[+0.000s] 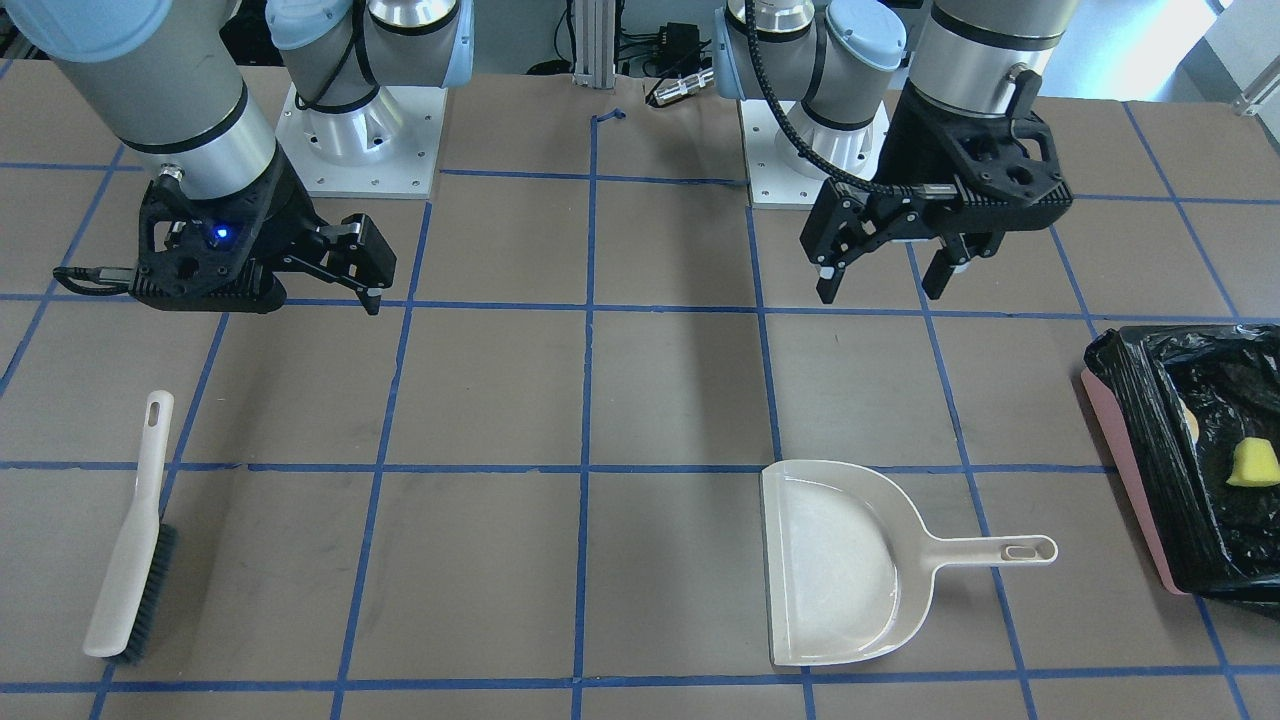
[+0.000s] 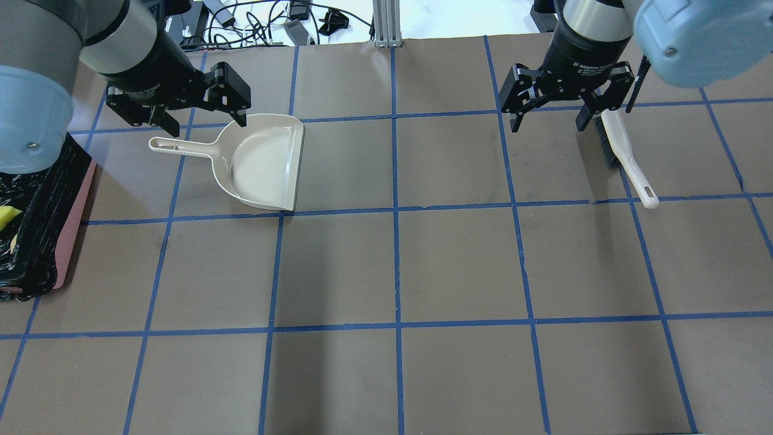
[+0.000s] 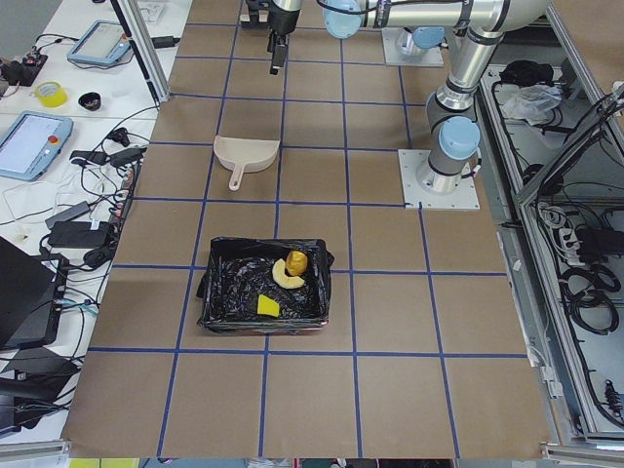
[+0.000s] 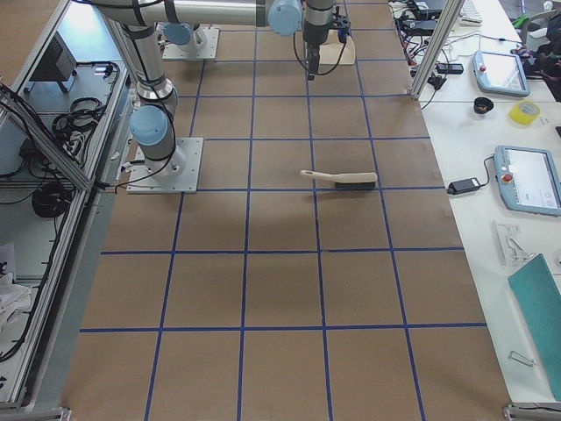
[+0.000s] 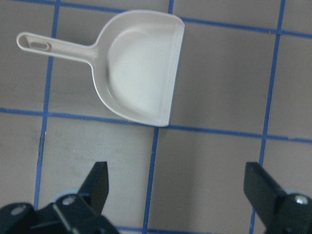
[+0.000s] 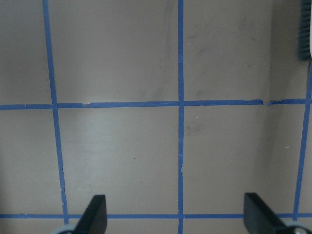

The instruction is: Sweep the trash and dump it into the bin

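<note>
- My left gripper and right gripper hang above the desk, jaws spread wide and holding nothing.
- The dustpan lies flat just beyond my left gripper, and the brush lies beyond my right.
- Off to my left, well apart from the left gripper, the bin holds the potato lump, croissant piece and sponge piece.

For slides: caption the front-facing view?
Left gripper and right gripper open above table; dustpan and brush lie ungripped; sponge piece in bin.

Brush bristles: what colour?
The brush bristles are dark grey, nearly black; clearest in the exterior front-facing view.
</note>
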Robot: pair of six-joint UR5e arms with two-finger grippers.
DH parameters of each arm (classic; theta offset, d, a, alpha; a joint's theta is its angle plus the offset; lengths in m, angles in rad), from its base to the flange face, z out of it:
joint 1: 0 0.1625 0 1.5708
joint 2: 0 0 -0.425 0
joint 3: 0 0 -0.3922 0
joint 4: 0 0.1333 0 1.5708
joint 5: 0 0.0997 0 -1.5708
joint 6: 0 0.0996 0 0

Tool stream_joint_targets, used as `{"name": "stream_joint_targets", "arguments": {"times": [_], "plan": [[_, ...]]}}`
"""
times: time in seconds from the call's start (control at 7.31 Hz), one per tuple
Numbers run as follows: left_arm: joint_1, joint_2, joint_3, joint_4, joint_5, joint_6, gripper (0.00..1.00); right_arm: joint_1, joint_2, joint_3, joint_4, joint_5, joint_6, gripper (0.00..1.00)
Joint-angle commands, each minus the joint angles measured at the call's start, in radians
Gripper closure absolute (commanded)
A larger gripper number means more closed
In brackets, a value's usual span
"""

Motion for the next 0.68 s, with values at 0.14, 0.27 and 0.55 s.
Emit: {"name": "stream_joint_targets", "arguments": {"times": [0.14, 0.27, 0.55], "plan": [[-0.001, 0.062, 0.001, -0.253, -0.001, 0.124, 0.0, 0.0, -0.001, 0.0, 0.001, 0.0, 0.001, 0.0], [0.0, 0.074, 0.001, -0.263, 0.008, 0.122, 0.0, 0.0, -0.001, 0.0, -0.001, 0.001, 0.001, 0.0], [0.002, 0.074, 0.0, -0.254, 0.062, 0.122, 0.0, 0.0, 0.0, 0.0, -0.001, 0.002, 0.001, 0.0]]}}
